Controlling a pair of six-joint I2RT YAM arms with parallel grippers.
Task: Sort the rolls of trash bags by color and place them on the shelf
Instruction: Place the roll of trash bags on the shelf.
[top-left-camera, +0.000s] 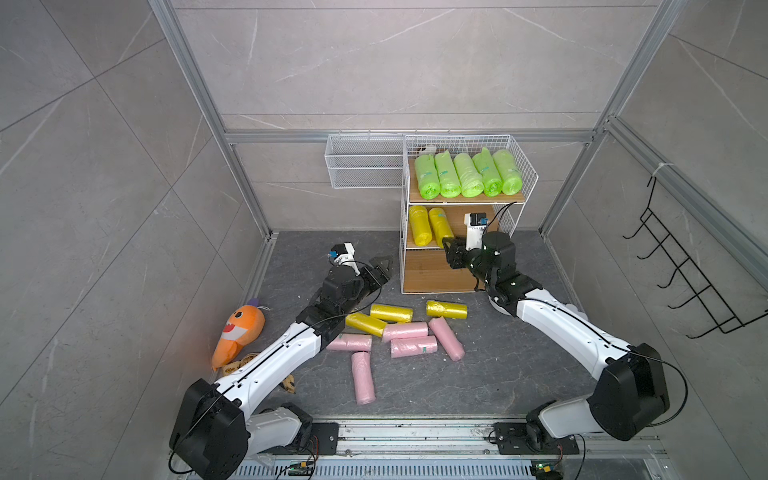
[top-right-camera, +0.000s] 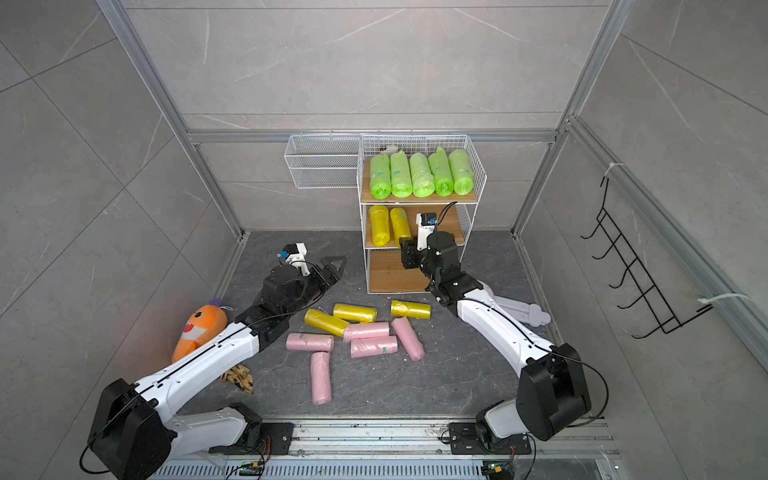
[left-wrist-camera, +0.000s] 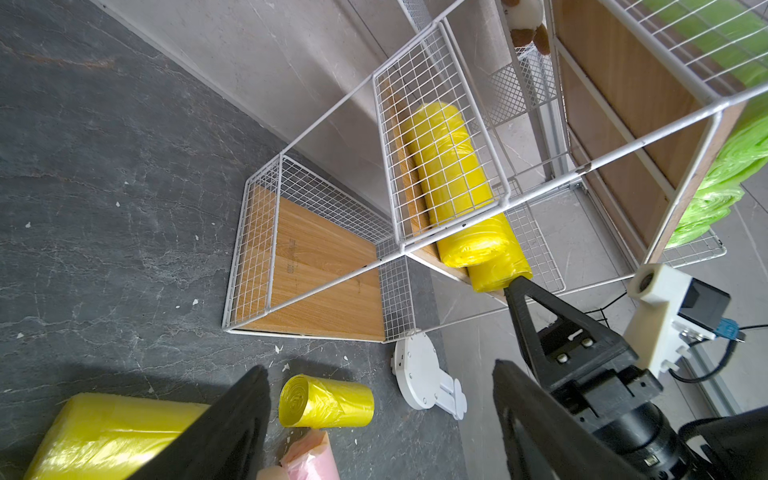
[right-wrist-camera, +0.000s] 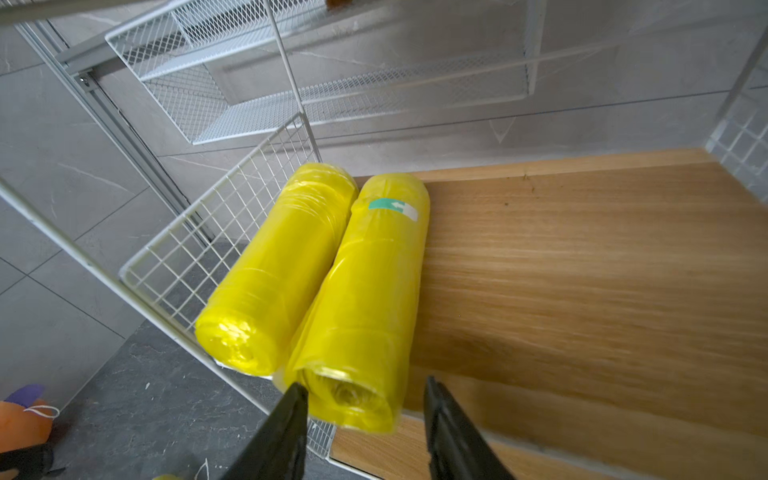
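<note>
- Nearest me, five pink rolls (top-left-camera: 409, 331) lie scattered on the dark floor (top-left-camera: 498, 365). Three yellow rolls (top-left-camera: 391, 313) lie just beyond, and my left arm (top-left-camera: 282, 357) covers part of one pink roll.
- An orange plush toy (top-left-camera: 239, 332) lies beside that arm.
- My left gripper (top-left-camera: 388, 269) hovers over the floor, fingers wide apart, holding nothing.
- My right gripper (right-wrist-camera: 365, 383) sits at the shelf's (top-left-camera: 432, 274) middle board. Its fingers are parted either side of a yellow roll's (right-wrist-camera: 374, 291) end, with a gap showing on one side.
- That roll carries a teal sticker (right-wrist-camera: 392, 206) with a white arrow. A second yellow roll (right-wrist-camera: 282, 266) touches it, against the mesh side.
- Five green rolls (top-left-camera: 469, 174) fill the top board, and a white wire basket (top-left-camera: 363, 166) hangs beside.
</note>
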